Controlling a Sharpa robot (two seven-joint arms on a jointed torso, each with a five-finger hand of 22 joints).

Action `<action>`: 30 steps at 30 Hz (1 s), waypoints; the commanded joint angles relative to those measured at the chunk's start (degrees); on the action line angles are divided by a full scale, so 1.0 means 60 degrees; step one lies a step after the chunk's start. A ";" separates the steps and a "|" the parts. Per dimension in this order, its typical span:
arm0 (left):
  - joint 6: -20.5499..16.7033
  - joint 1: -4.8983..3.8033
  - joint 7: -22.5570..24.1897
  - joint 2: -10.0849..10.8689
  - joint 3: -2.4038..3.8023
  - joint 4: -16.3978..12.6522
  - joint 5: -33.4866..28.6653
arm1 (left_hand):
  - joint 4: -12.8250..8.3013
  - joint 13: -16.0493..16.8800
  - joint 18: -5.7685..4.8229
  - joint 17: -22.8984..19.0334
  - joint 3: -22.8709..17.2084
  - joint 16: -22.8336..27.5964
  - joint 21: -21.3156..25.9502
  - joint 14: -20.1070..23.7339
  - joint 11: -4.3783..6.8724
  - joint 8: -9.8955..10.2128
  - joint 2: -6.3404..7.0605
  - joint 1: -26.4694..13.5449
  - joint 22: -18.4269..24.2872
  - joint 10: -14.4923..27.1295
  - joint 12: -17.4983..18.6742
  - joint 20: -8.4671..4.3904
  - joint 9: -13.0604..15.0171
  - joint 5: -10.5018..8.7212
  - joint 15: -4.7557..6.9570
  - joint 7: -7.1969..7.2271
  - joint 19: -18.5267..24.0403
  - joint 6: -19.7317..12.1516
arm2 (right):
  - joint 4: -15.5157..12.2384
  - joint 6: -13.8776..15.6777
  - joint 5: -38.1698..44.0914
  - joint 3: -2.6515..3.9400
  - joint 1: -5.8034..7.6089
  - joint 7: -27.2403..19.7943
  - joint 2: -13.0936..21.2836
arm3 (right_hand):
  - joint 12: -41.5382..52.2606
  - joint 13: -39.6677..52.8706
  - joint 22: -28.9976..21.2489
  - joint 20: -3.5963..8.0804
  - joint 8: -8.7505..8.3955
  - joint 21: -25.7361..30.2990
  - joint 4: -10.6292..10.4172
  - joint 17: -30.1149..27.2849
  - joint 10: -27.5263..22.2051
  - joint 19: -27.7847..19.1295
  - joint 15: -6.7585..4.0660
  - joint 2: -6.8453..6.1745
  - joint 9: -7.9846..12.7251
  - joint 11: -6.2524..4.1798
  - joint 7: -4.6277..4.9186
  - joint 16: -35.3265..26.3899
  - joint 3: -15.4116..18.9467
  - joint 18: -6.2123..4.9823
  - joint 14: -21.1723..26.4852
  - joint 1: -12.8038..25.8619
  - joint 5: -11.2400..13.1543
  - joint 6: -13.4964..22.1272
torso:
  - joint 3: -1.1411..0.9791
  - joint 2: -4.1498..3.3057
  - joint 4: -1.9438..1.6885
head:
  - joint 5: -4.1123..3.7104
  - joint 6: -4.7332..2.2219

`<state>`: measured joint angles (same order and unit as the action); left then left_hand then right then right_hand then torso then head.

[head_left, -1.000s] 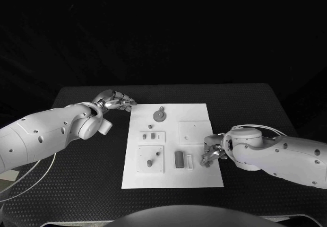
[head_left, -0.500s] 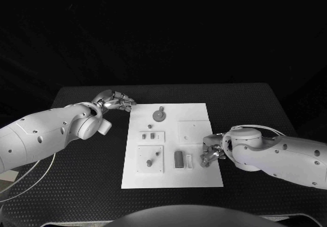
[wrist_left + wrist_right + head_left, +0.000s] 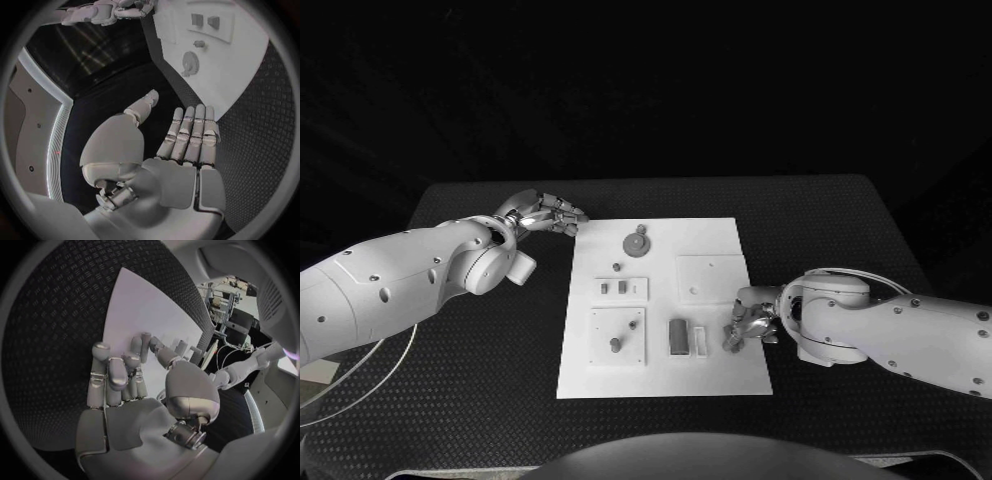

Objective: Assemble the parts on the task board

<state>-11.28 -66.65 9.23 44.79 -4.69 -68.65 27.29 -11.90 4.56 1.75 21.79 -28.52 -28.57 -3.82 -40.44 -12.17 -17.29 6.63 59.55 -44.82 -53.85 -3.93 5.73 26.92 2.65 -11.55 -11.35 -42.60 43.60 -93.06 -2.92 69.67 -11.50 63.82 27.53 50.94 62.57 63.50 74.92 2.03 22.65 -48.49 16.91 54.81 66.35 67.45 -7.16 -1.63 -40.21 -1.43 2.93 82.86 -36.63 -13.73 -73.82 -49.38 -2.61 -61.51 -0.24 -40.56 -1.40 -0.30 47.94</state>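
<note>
Partly, right hand (image 3: 750, 328) hides task board (image 3: 718, 240) edge

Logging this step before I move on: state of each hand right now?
Left hand: open, fingers straight, holding nothing, off the task board's far left corner.
Right hand: cannot tell; fingers at the board's right edge.

- One task board (image 3: 711, 250), a white plate, is seen on the table.
- One black table (image 3: 834, 220) is seen.
- Two silver hands are counted: the left hand (image 3: 545, 213) and the right hand (image 3: 750, 323).
- One round toothed part (image 3: 638, 243) is counted.
- About six further small parts are counted; an exact number cannot be told.
</note>
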 commanded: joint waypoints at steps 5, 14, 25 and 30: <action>0.0122 0.0002 0.0048 -0.0017 0.0005 -0.0016 -0.0051 | 0.0064 -0.0017 0.0173 0.0012 0.0010 0.0047 -0.0037 0.0024 0.0005 -0.0035 -0.0019 -0.0068 0.0012 0.0000 -0.0033 0.0013 -0.0008 0.0038 0.0005 -0.0149 0.0061 -0.0023 | -0.0213 0.0625 -0.1602 -0.0041 -0.0011 -0.0061 0.0095 | 0.0046 -0.0006 0.0186 -0.0010 -0.1577 -0.0055 -0.0004 0.0027 0.0104 0.0020 -0.0025 0.0671 0.0016 0.0002 0.0330 0.0039 -0.0066 -0.0212 -0.0090 -0.0745 -0.0032 0.0255 | 0.0011 0.0001 0.0001 | 0.0006 0.0014; 0.0120 0.0002 0.0046 -0.0021 0.0005 -0.0018 -0.0050 | 0.0061 -0.0019 0.0174 0.0017 0.0012 0.0049 -0.0038 0.0024 0.0005 -0.0036 -0.0018 -0.0063 0.0014 0.0000 -0.0032 0.0012 -0.0009 0.0038 0.0005 -0.0149 0.0061 -0.0023 | -0.0552 0.0817 -0.1730 -0.0013 0.0030 -0.0146 0.0172 | 0.0049 -0.0006 0.0184 -0.0008 -0.1576 -0.0059 -0.0003 -0.0011 0.0111 0.0026 -0.0029 0.0660 0.0018 -0.0002 0.0326 0.0032 -0.0072 -0.0212 -0.0077 -0.0745 -0.0032 0.0247 | 0.0012 0.0000 -0.0002 | 0.0008 0.0020; 0.0127 0.0002 0.0039 -0.0020 0.0005 -0.0021 -0.0050 | 0.0061 -0.0020 0.0174 0.0021 0.0012 0.0051 -0.0038 0.0025 0.0005 -0.0037 -0.0020 -0.0059 0.0015 -0.0001 -0.0032 0.0012 -0.0009 0.0038 0.0005 -0.0149 0.0060 -0.0023 | -0.0453 0.0746 -0.1975 -0.0010 0.0030 -0.0161 0.0006 | 0.0049 -0.0006 0.0184 -0.0008 -0.1576 -0.0059 -0.0003 -0.0011 0.0111 0.0026 -0.0029 0.0660 0.0018 -0.0002 0.0326 0.0032 -0.0072 -0.0212 -0.0077 -0.0745 -0.0032 0.0247 | 0.0008 -0.0003 0.0003 | 0.0014 0.0033; 0.0124 0.0002 0.0038 -0.0025 0.0005 -0.0024 -0.0050 | 0.0062 -0.0021 0.0174 0.0024 0.0014 0.0052 -0.0038 0.0025 0.0005 -0.0037 -0.0021 -0.0059 0.0016 0.0000 -0.0031 0.0012 -0.0010 0.0038 0.0005 -0.0150 0.0061 -0.0025 | -0.0325 0.0684 -0.2059 -0.0011 0.0030 -0.0146 -0.0114 | 0.0049 -0.0006 0.0184 -0.0008 -0.1576 -0.0059 -0.0003 -0.0011 0.0111 0.0026 -0.0029 0.0660 0.0018 -0.0002 0.0326 0.0032 -0.0072 -0.0212 -0.0077 -0.0745 -0.0032 0.0247 | 0.0007 -0.0002 0.0003 | 0.0010 0.0030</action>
<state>-11.19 -66.65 9.10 44.75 -4.70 -68.67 27.29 -11.90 4.53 1.75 21.84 -28.52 -28.57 -3.82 -40.44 -12.17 -17.27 6.63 59.55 -44.77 -53.85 -3.93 5.73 26.92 2.65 -11.56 -11.35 -42.60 43.60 -95.09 1.65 58.35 -11.55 64.03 27.14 50.43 62.58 63.51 74.92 1.99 13.02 -48.49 16.91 54.79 66.66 67.45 -7.21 1.05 -39.83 -1.36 4.73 82.87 -36.61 -13.72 -74.06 -52.06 -2.44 -59.87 -0.19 -40.57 -1.38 -0.22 48.13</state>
